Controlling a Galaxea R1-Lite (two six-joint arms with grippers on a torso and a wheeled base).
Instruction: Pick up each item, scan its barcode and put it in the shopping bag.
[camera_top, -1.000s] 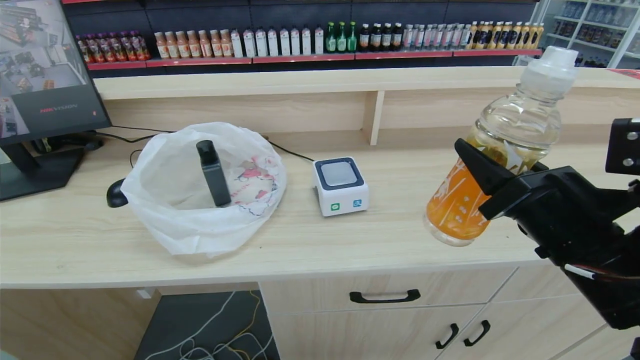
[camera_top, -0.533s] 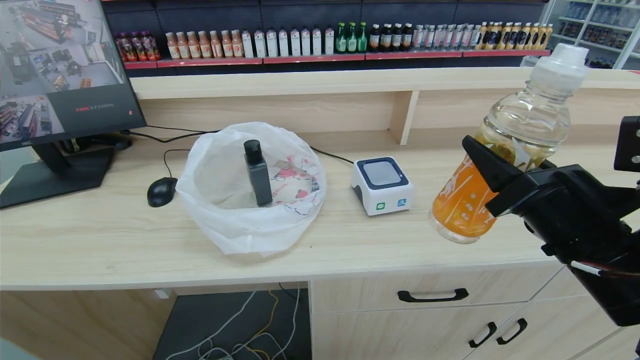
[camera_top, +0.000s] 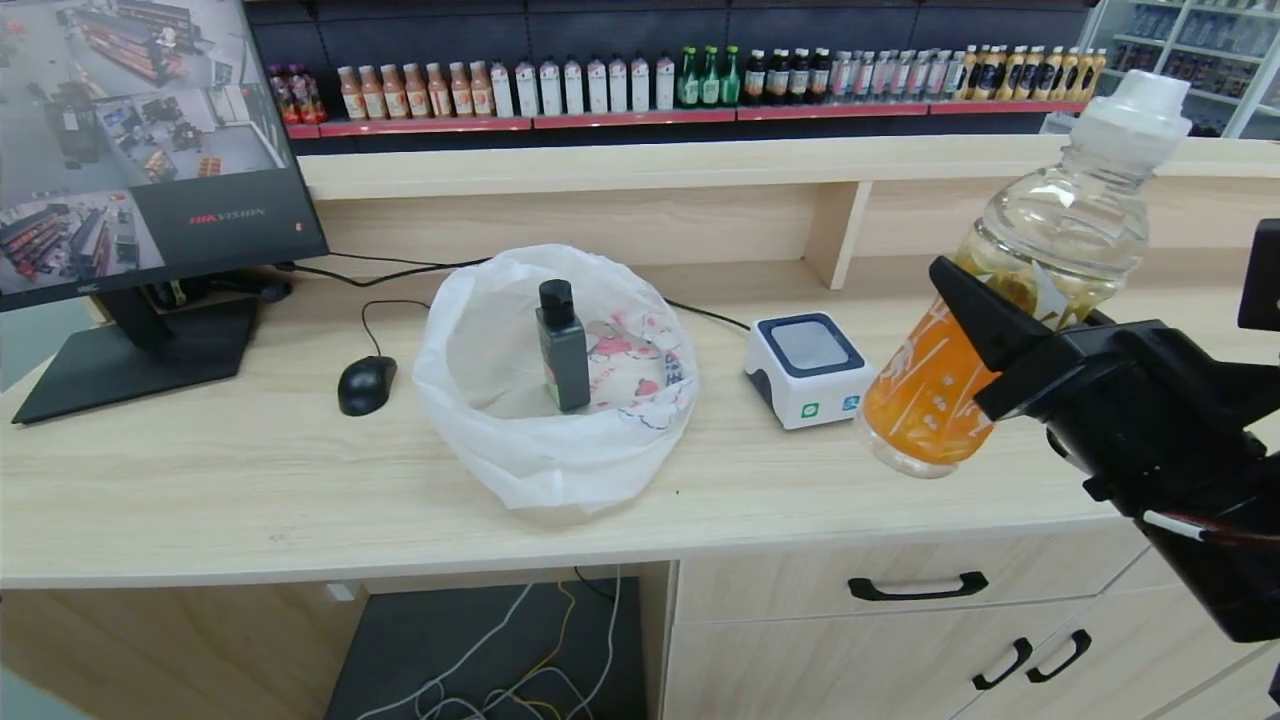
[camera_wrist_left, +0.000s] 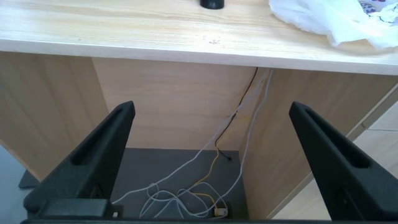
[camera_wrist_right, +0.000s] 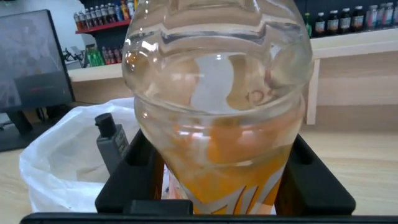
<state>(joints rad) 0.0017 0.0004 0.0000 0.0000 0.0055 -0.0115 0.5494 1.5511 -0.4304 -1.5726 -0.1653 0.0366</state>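
Right gripper (camera_top: 1003, 312) clamps bottle (camera_top: 1040, 262) aloft, right of scanner (camera_top: 810, 371). Scan step likely: next, bring barcode over scanner window. Left gripper (camera_wrist_left: 211, 107) open.

We log: orange-drink bottle (camera_top: 1030, 260) tilted, aloft over surface's right front edge | dark bottle (camera_top: 563, 350) upright inside white shopping bag (camera_top: 520, 460), mid-surface

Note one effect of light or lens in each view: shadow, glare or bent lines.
Head view: the counter's front edge bows slightly, a lens bend, and the bag throws a soft shadow at its near side. Right wrist view: the bottle carries pale highlights on its clear top. Left wrist view: the recess under the counter lies in shade, while its top is brightly lit.
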